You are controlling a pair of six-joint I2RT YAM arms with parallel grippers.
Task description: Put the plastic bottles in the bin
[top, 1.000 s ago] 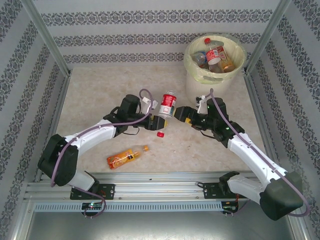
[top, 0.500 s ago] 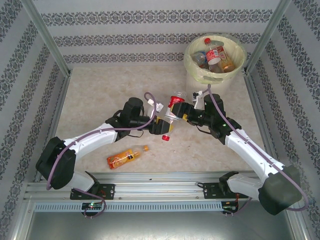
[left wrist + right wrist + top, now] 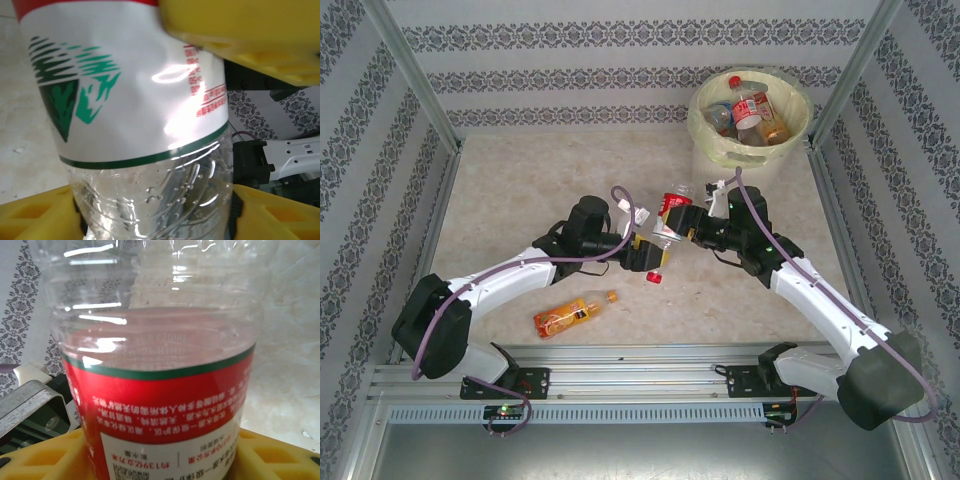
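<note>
Red-labelled bottle (image 3: 670, 208) lies clamped in right hand (image 3: 684, 221); left hand (image 3: 655, 250) grip unclear.

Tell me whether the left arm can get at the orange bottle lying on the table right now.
Probably not just yet. The table around the orange bottle looks free, but the left gripper has the red-labelled bottle between its fingers, with the right gripper on it too.

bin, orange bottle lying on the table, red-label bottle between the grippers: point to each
bin (image 3: 698, 122), top view, left rim of its liner
orange bottle (image 3: 570, 316), top view, middle of body
red-label bottle (image 3: 165, 412), right wrist view, red label band
</note>
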